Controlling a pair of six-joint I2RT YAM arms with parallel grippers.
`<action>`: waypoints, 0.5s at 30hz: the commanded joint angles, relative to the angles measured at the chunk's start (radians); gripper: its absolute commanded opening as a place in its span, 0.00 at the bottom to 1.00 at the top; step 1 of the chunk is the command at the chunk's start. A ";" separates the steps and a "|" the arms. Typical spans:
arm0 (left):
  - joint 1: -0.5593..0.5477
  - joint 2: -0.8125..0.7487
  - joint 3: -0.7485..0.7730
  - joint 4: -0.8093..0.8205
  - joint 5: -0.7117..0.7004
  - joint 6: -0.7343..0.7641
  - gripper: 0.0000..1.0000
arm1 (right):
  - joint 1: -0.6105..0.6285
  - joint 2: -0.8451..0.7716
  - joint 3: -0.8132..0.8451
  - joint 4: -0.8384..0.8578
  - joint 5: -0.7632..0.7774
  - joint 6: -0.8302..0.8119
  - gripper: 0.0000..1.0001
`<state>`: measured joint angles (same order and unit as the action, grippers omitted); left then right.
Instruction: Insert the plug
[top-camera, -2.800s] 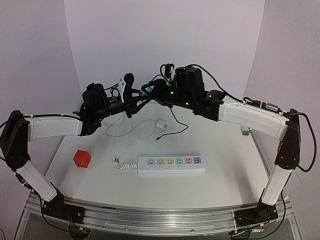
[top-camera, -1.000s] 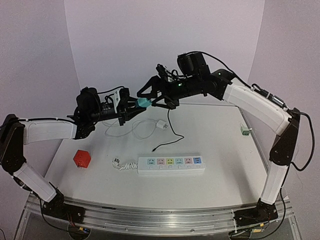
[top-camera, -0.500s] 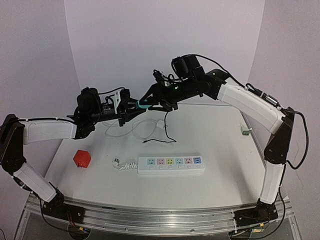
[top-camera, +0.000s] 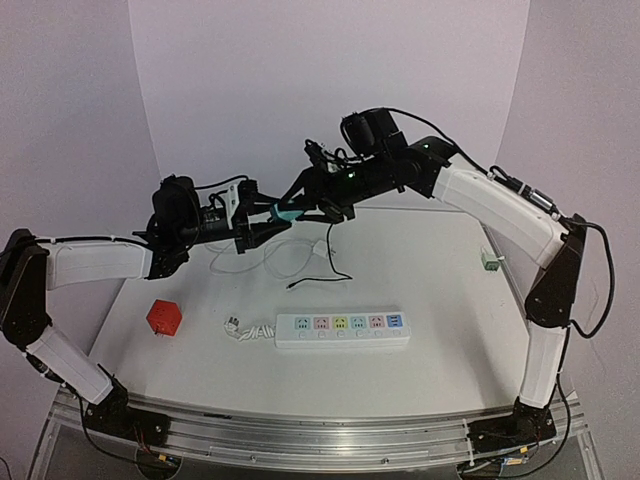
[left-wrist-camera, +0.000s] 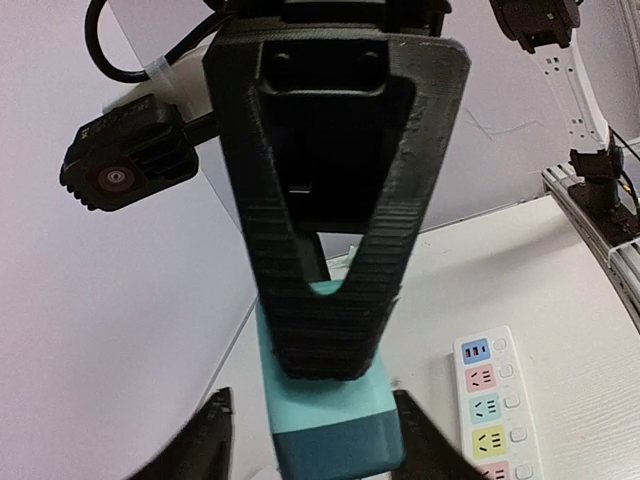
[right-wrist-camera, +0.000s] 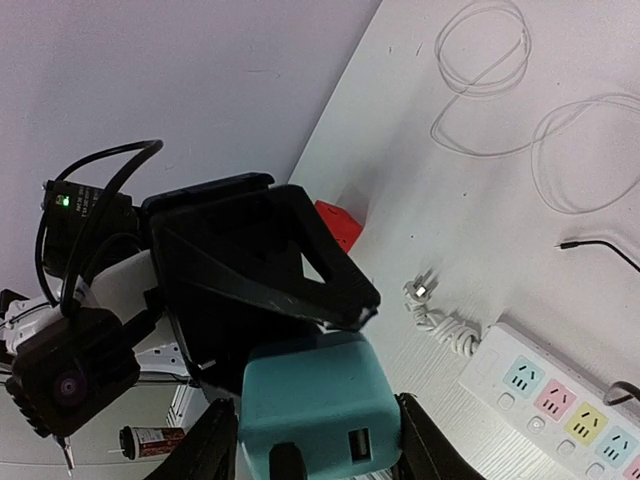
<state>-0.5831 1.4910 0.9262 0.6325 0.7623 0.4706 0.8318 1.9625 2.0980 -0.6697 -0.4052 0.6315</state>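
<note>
Teal plastic charger block (right-wrist-camera: 318, 395) now clamped by right gripper (right-wrist-camera: 312, 450); left gripper (left-wrist-camera: 312, 445) just loosened, jaws apart. Handover done, white power strip (top-camera: 342, 328) next.

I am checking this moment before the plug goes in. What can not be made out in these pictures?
Top view: the right claw covers most of the teal adapter; its pins do not show.
Left wrist view: the left claw has its fingers mostly cut off by the bottom edge, so its grip cannot be told.
Right wrist view: the frame corner cuts off part of the power strip.
</note>
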 joint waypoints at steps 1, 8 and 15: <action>-0.005 -0.028 -0.011 0.006 0.053 -0.020 0.98 | -0.004 -0.054 -0.050 -0.024 0.118 -0.006 0.00; -0.004 0.069 0.080 -0.392 0.107 0.075 0.99 | -0.007 -0.144 -0.138 -0.317 0.516 -0.007 0.00; -0.029 0.124 0.080 -0.472 0.105 0.095 0.98 | -0.007 -0.229 -0.294 -0.341 0.635 0.023 0.00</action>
<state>-0.5899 1.5895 0.9681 0.2637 0.8426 0.5279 0.8255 1.8129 1.8532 -0.9625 0.0958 0.6343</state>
